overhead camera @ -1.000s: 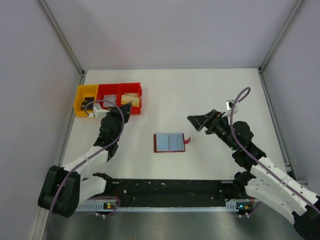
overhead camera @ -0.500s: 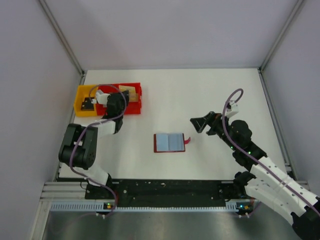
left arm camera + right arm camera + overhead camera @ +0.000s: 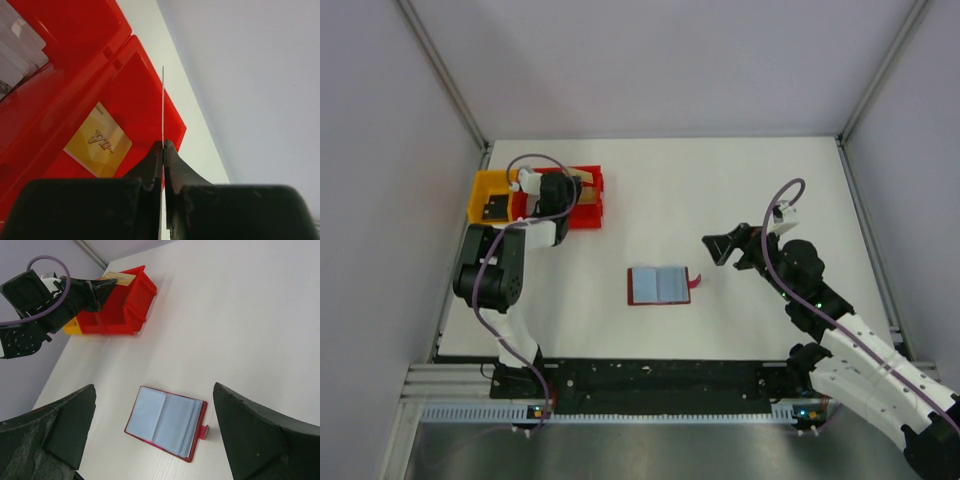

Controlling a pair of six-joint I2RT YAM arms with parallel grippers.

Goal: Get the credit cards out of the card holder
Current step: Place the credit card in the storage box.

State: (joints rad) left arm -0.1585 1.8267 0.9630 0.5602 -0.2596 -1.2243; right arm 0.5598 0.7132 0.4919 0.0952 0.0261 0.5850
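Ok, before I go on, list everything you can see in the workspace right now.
card holder: one, red with grey-blue pockets, lying open mid-table
red bins: two, red, side by side at far left
yellow bin: one, yellow, left of the red bins, something dark inside
VIP card: one, gold, flat in the end red bin
pale cards: several, grey-white, in the other red bin
held card: one, tan, above the red bins
table: one, white
left gripper: shut on the held card
right gripper: open, right of the card holder
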